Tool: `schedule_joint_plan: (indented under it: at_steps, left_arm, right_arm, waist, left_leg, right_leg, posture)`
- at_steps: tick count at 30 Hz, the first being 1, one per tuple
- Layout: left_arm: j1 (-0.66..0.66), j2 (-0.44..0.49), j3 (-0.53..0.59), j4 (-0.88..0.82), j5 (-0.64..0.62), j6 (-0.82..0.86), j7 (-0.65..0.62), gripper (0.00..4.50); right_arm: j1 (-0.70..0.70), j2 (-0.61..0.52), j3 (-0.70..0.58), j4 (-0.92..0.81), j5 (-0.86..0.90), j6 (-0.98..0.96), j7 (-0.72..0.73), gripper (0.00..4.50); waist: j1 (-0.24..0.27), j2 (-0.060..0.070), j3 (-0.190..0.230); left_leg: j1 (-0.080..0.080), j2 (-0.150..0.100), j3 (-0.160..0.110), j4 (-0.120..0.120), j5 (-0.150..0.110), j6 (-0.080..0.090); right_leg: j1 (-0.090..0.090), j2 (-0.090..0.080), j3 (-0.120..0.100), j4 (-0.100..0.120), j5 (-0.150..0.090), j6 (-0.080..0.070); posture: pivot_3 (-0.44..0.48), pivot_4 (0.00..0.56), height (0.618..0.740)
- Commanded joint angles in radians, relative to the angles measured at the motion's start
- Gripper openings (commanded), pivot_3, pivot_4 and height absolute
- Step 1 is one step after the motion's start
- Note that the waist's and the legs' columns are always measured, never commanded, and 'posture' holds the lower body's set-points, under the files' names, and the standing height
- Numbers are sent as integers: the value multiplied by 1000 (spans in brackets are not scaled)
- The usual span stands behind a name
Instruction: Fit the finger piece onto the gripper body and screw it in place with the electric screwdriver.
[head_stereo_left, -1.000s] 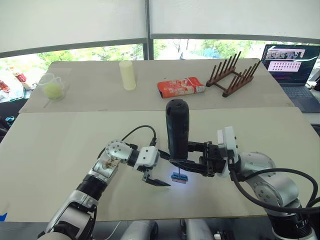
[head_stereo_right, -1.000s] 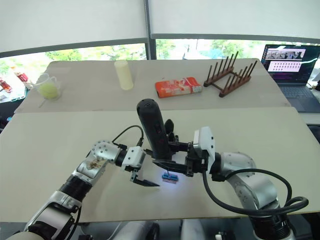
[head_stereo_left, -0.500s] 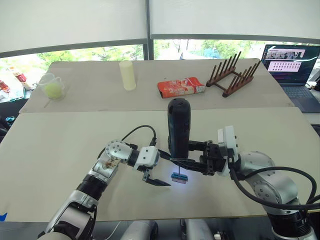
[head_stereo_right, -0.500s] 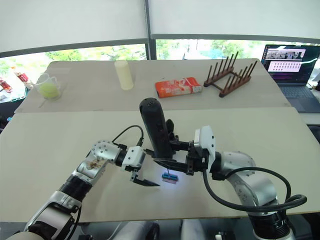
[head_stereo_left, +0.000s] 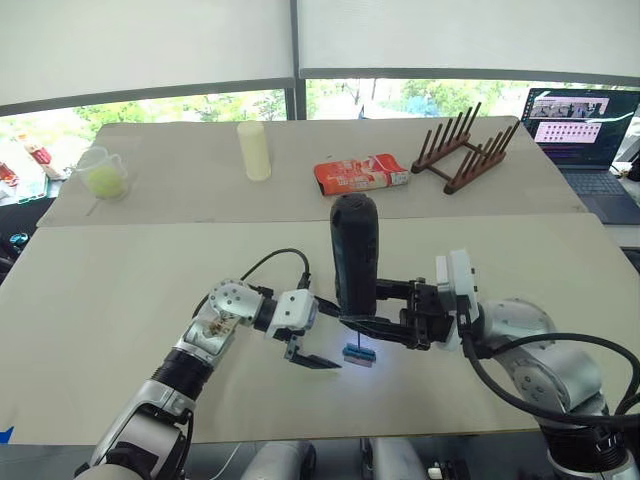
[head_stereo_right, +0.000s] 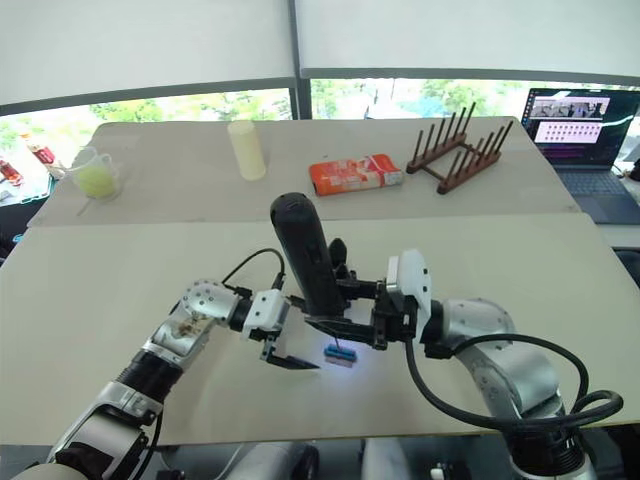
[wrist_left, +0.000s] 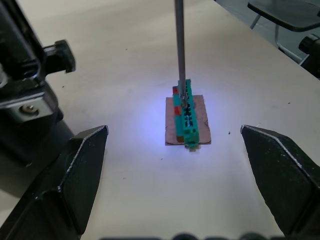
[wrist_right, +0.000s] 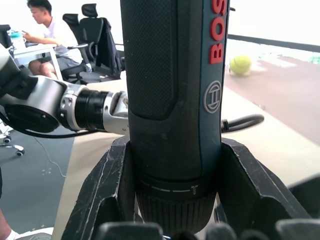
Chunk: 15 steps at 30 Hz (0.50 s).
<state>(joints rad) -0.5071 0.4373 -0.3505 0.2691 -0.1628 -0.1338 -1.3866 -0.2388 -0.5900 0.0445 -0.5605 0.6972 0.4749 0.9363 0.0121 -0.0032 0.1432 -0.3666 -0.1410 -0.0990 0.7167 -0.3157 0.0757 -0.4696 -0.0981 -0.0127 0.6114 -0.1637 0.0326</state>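
Right wrist view: electric screwdriver (wrist_right: 172, 100) between right tool (wrist_right: 175, 200) fingers

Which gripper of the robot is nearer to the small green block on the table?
The left. The open left gripper has a finger on each side of the green block, without touching. The right gripper, shut on the electric screwdriver, is above it; the bit meets the block.

Two pale desks (head_stereo_left: 120, 290) stand end to end below windows (head_stereo_left: 200, 105) with white blinds (head_stereo_left: 140, 45) drawn; greenery shows outside.
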Motion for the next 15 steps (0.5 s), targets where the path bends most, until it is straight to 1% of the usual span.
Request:
schedule_joint_plan:
  at_steps: [1,4,7,10,15]
  left_arm:
    - [21,28,50,-56,-38,28,17,4500]
    - [47,41,94,-100,-79,118,53,4500]
    - [56,19,159,-119,-126,229,146,4500]
    - [45,-14,170,-100,-111,245,211,4500]
    - [25,-65,139,-59,-78,228,248,4500]
  right_arm:
    - [-60,-20,-64,-72,93,34,-22,1902]
    - [-117,-31,-87,-84,158,84,-59,1902]
    - [-190,-36,-106,-84,231,141,-106,1902]
    - [-254,-36,-113,-68,274,181,-142,1902]
    - [-301,-42,-115,-56,309,214,-167,1902]
  waist:
    - [0,0,0]
    - [0,0,0]
    - [1,0,0]
    - [2,0,0]
    - [2,0,0]
  left_leg:
    - [0,0,0,0,0,0]
    - [0,0,0,0,0,0]
    - [0,0,0,0,0,0]
    - [0,0,0,0,0,0]
    - [0,0,0,1,0,0]
  right_leg:
    - [0,0,0,0,0,0]
    - [0,0,0,0,0,0]
    - [0,0,0,0,0,0]
    - [0,0,0,0,0,0]
    - [1,-1,0,0,0,0]
  posture:
    - [0,150,740]
    - [0,150,740]
    - [0,150,740]
    - [0,150,740]
    - [0,150,740]
